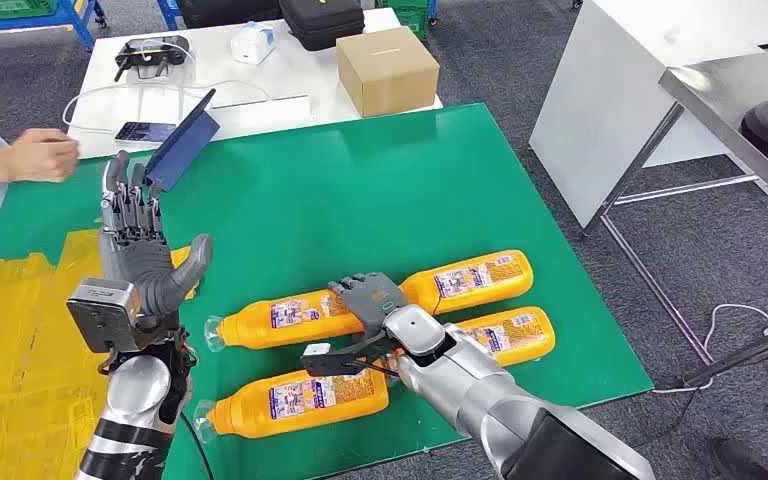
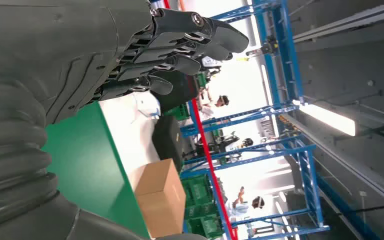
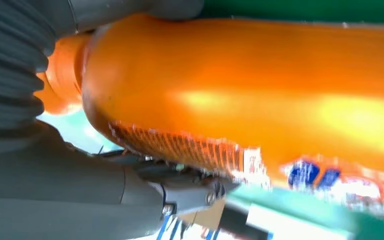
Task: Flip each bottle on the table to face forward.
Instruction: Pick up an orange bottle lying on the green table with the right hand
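Bottles: four orange bottles lie on their sides on the green mat, caps to the left, at its near right part. Far-left bottle, far-right bottle, near-left bottle, near-right bottle.
Labels: all four show printed labels upward; I cannot tell which face counts as the front.
Right hand: laid palm-down on the right end of the far-left bottle; the right wrist view shows an orange bottle body pressed close against it. Whether the fingers have closed round it, I cannot tell.
Left hand: raised over the mat's left side, fingers spread, holding nothing.
Step, as I judge it: roll the bottle under the right hand about its long axis.
Doing it well: seat fingers around the body, turn slowly, keep the neighbouring bottles from being nudged.
Surroundings: cardboard box on the white table beyond; a person's hand at the far left.
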Tool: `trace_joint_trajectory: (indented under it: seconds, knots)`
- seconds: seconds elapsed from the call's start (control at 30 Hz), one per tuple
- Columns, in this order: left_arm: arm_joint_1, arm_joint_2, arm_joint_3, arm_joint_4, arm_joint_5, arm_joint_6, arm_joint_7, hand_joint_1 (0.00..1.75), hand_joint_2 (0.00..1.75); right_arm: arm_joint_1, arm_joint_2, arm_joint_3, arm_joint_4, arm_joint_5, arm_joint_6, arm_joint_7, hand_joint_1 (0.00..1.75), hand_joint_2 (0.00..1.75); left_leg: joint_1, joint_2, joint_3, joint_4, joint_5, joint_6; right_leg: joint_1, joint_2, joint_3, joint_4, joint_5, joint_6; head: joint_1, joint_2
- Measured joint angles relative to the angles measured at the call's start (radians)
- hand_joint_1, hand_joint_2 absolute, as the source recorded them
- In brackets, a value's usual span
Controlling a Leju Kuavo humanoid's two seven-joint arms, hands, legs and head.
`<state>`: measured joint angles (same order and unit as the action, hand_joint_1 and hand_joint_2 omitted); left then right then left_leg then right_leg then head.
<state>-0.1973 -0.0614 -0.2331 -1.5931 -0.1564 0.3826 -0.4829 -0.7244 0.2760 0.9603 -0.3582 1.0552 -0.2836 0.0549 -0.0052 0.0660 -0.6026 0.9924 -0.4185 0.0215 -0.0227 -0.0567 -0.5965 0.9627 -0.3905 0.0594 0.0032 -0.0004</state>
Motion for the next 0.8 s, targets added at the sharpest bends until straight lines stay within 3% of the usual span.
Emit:
trace_joint_trajectory:
  seconds: [0.3, 0.8]
  knots:
    - [0.022, 0.0, 0.0, -0.024, -0.017, 0.0, 0.012, 0.0, 1.75, 0.018, -0.01, -0.082, -0.012, 0.003, -0.187, -0.022, 1.75, 1.75, 0.0, 0.0, 0.0, 0.0, 0.0, 0.0, 0.0, 0.0, 0.0, 0.0, 0.0, 0.0, 0.0, 0.0]
    - [0.032, 0.0, 0.0, -0.038, -0.021, -0.001, 0.014, 0.0, 1.75, 0.026, -0.015, -0.153, -0.035, 0.002, -0.217, -0.037, 1.75, 1.75, 0.0, 0.0, 0.0, 0.0, 0.0, 0.0, 0.0, 0.0, 0.0, 0.0, 0.0, 0.0, 0.0, 0.0]
